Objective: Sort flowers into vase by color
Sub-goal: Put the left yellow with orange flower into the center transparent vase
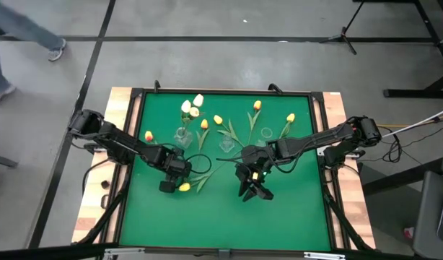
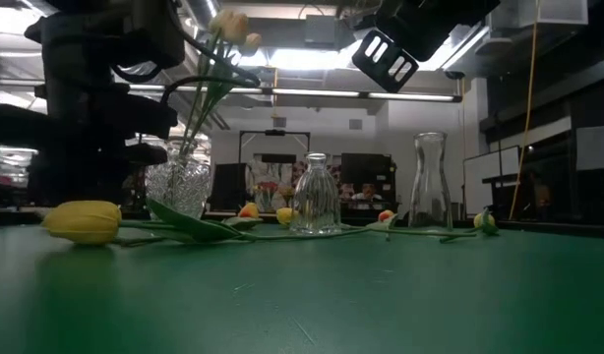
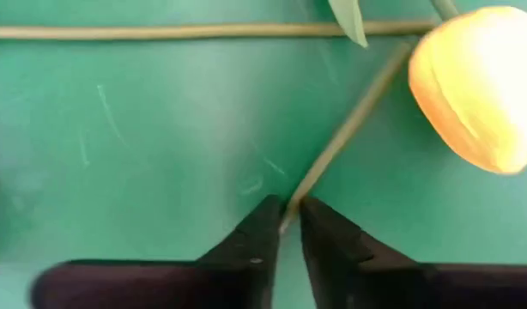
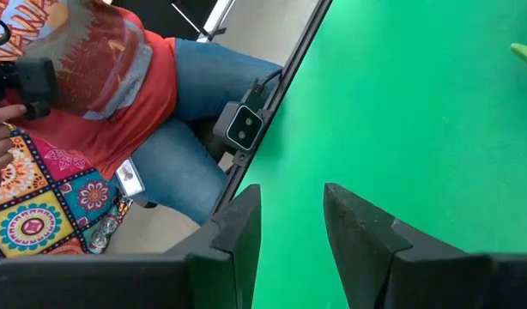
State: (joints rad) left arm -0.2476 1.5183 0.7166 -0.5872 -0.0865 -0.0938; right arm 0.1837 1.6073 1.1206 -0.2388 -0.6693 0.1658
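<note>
The left gripper is low over the green felt table surface, left of centre and toward the near side. In the left wrist view its two dark fingers are closed on a thin green stem, with the tips nearly together and the stem pinched between them. This stem runs away from the fingertips toward the yellow tulip bud lying on the felt just beside the gripper. In the high view the same yellow tulip bud lies immediately right of the left gripper, with its leaves spreading to the right.

The right gripper is held near the table centre, right of the left gripper and raised above the surface. Its fingers stand apart with nothing between them.

A cut-glass vase stands at far left and holds pale white and cream tulips. A small ribbed clear glass bottle stands at far centre and a taller plain clear glass carafe stands at far right. Loose yellow and orange-yellow tulips lie flat on the felt around the three vessels along the far half. One orange-yellow bud lies alone near the left edge.

A person in a red top and blue jeans is beyond the near table edge.
</note>
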